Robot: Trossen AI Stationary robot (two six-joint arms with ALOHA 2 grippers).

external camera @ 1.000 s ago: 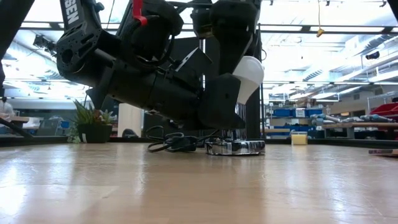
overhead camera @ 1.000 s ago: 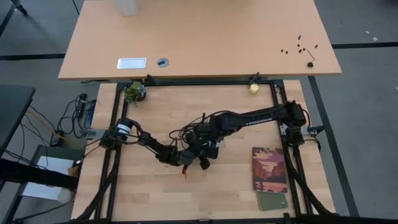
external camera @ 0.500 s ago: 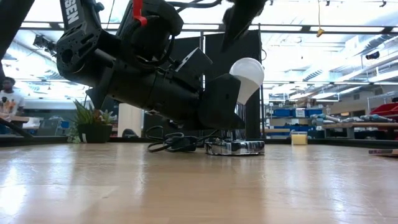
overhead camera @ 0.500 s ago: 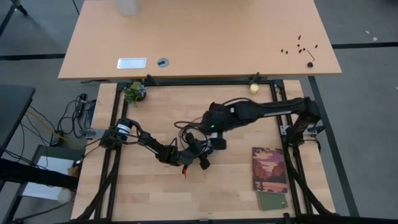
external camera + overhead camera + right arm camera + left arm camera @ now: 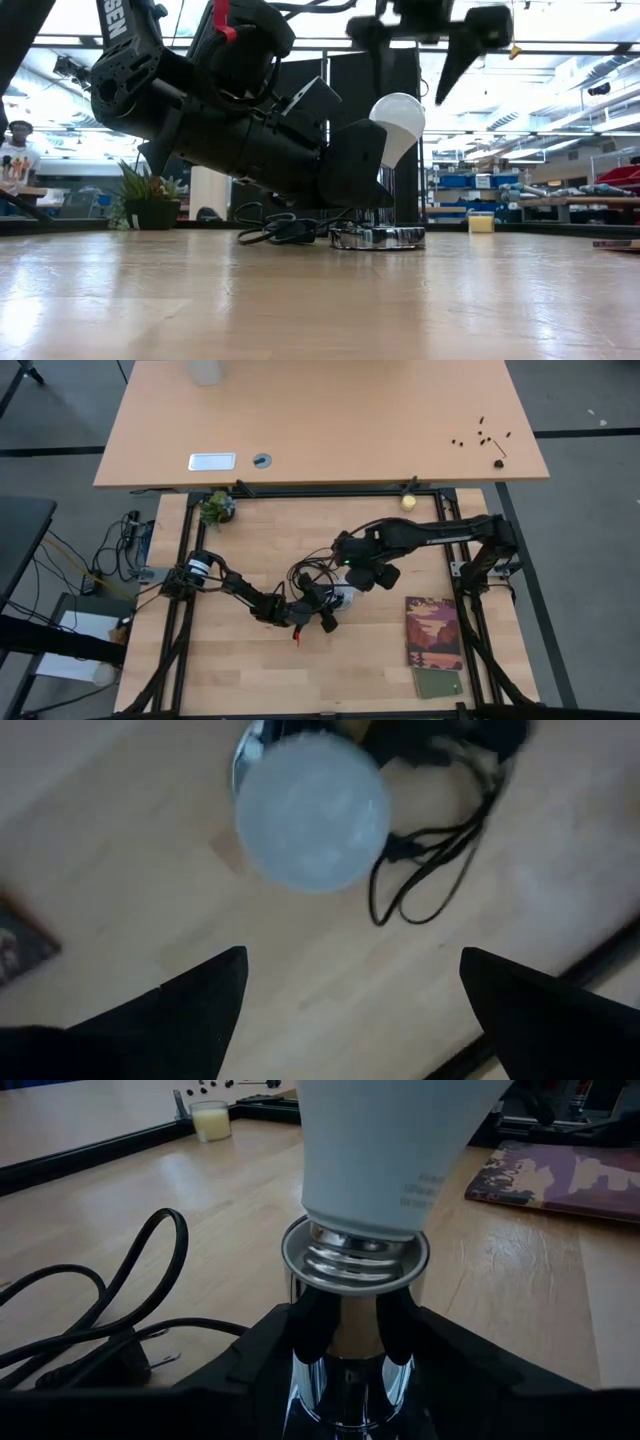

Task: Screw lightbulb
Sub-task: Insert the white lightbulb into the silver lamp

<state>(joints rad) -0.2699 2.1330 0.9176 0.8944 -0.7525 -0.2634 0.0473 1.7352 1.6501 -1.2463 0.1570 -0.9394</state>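
Observation:
The white lightbulb (image 5: 390,1140) leans to one side, its screw base (image 5: 355,1258) in the mouth of the chrome socket (image 5: 352,1342). The socket's round foot (image 5: 378,237) rests on the table. My left gripper (image 5: 355,1330) comes in low from the table's left and is shut on the socket. My right gripper (image 5: 352,956) hangs above the lightbulb (image 5: 312,810), pointing down. Its fingers are open wide and touch nothing. In the high view the lightbulb (image 5: 345,598) shows between the two grippers. My left gripper pinches the chrome socket's upright stem (image 5: 345,1370), just below its mouth, between its two fingers (image 5: 305,1330). The fingers come nearly level from the table's left, slanting a little down. The socket stands upright with its foot on the table.
The socket's black cord (image 5: 300,575) coils on the table on the socket's far side. A booklet (image 5: 433,632) and a green card (image 5: 438,682) lie near the right edge. A yellowish candle (image 5: 408,502) and a small plant (image 5: 215,508) sit at the far edge.
My right gripper has risen from around the lightbulb and drifted toward the table's right edge. It has rolled about its own axis, so its fingers now spread wide across the low view. The lightbulb, the socket and my left gripper have kept still.

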